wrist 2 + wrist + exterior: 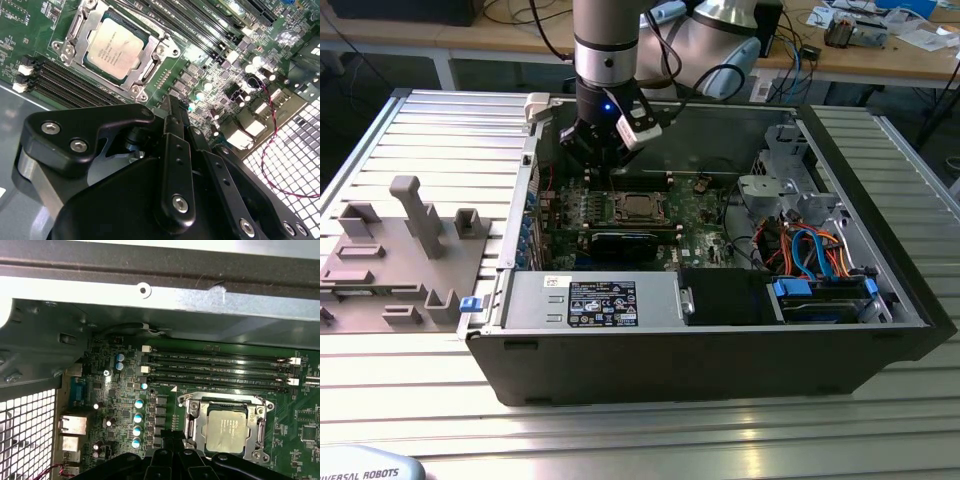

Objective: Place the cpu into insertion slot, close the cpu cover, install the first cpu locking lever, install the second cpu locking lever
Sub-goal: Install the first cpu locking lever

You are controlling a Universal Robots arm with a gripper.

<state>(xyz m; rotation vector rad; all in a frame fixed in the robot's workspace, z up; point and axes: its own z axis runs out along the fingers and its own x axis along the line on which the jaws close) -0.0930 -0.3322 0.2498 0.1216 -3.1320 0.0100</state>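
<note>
My claw [172,107] hangs over the green motherboard [125,405] inside the open computer case [880,330], near the case's rear wall, its fingers pressed together on nothing. Just beyond the fingertips, the cpu [116,46] lies flat in the insertion slot [70,42], silvery top up. The cpu cover [145,64] lies down around the chip, framing it. Black memory slots [215,372] run along the slot's far side, toward the rear wall.

An open black computer case [720,350] lies on the ribbed metal tabletop [450,130]. Beside the case, at the exterior view's left, sits a grey fixture block [395,260]. Inside the case, blue and orange cables [810,250] run near its right wall.
</note>
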